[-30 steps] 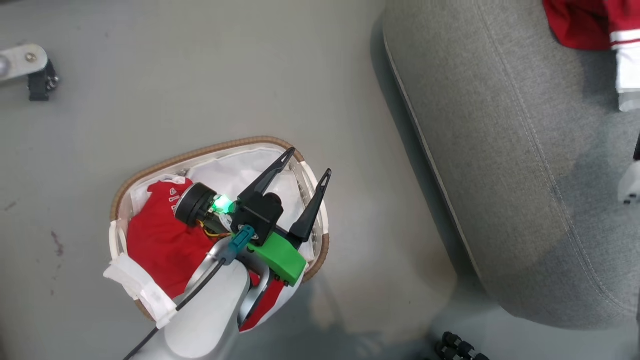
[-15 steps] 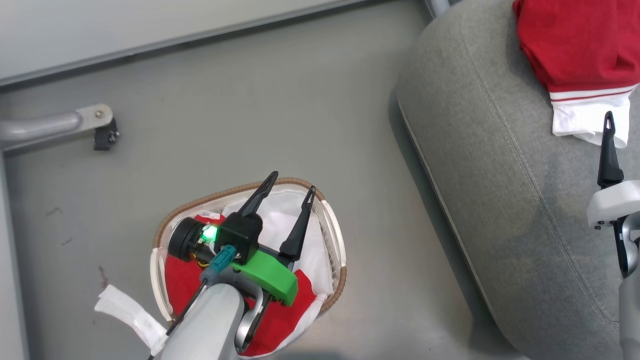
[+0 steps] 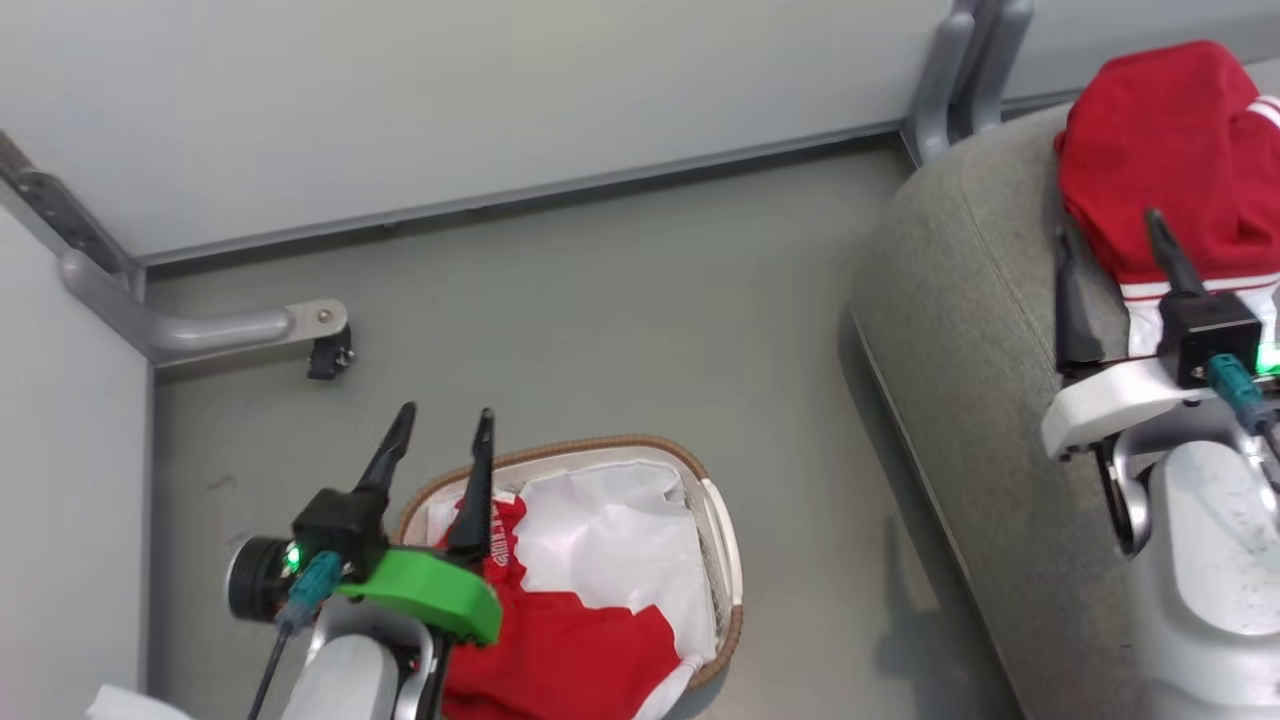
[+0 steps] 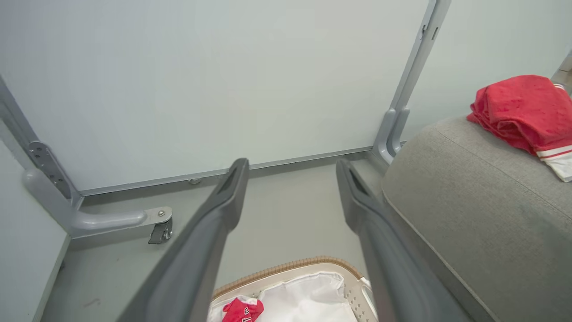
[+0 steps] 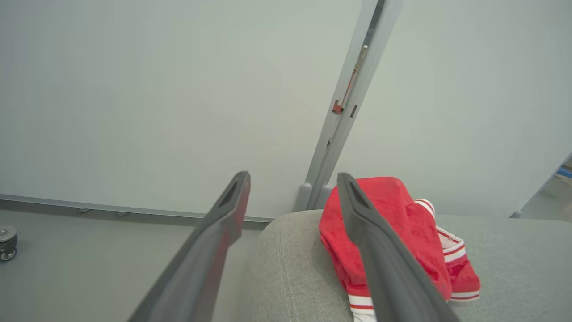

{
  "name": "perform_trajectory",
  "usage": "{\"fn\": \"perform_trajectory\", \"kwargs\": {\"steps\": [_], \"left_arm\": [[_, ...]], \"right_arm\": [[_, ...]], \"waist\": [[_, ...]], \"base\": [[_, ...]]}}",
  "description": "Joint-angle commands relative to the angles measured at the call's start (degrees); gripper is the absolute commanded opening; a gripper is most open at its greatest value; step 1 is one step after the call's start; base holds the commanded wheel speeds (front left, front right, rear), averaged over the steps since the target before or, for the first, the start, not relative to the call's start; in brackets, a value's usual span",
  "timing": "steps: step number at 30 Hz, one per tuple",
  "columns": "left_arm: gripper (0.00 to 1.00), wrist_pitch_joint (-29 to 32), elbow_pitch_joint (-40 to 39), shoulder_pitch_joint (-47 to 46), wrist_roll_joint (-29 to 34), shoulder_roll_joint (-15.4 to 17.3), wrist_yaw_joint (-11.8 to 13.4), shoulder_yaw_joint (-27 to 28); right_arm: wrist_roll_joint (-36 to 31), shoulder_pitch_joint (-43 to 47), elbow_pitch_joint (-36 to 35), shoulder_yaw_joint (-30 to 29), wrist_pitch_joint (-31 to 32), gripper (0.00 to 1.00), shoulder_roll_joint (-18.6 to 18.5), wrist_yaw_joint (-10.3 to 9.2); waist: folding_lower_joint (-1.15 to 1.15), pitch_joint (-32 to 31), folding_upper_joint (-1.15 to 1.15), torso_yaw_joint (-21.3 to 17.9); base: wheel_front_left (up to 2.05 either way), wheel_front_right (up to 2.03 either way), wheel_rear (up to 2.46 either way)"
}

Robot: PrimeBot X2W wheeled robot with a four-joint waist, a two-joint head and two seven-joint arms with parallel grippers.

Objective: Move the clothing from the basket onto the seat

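— How far along?
— One garment (image 3: 1170,150) lies at the seat's (image 3: 980,400) far end. A second garment (image 3: 560,650) waits in the basket's (image 3: 725,560) near end.
— The claws?
— Left gripper (image 3: 445,413) and right gripper (image 3: 1110,225) are both spread, empty. About half done, I'd judge.

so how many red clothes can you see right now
2. One red garment lies on the seat; a red heap is in the basket beside the white liner. The heap could be more than one piece.

Under my left jaws, the red garment (image 3: 560,650) in the basket (image 3: 600,443) bears white lettering (image 3: 497,541), too small and creased for me to read.
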Motion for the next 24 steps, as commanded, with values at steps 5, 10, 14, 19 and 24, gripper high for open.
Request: {"fn": "perform_trajectory", "kwargs": {"steps": [5,10,14,19,24], "left_arm": [[1.00,0.0,-1.1,4.3,-0.5,-0.3,0.2,5.1],[1.00,0.0,-1.4,6.8,0.3,-0.6,-0.1,7.5],[1.00,0.0,-1.0,8.8,0.5,-0.7,-0.4,8.6],[1.00,0.0,-0.7,10.8,0.4,-0.9,-0.7,9.6],[1.00,0.0,-0.6,11.7,-0.3,-0.9,-0.7,9.7]], "right_arm": [[2.4,3.6,1.2,2.9,0.0,1.00,1.3,-0.08],[5.3,7.2,1.5,5.4,0.0,1.00,1.7,-0.08],[9.3,10.6,2.0,8.5,0.0,1.00,1.7,-0.08],[12.1,14.5,2.1,10.3,0.0,1.00,1.7,-0.08],[13.6,16.7,1.6,11.2,0.0,1.00,1.7,-0.08]], "waist": [[0.00,-4.5,0.00,4.1],[0.00,-5.6,0.00,5.4],[0.00,-6.7,0.00,5.9],[0.00,-8.0,0.00,6.1],[0.00,-8.7,0.00,6.1]], "base": [[0.00,0.00,0.00],[0.00,0.00,0.00],[0.00,0.00,0.00],[0.00,0.00,0.00],[0.00,0.00,0.00]]}}
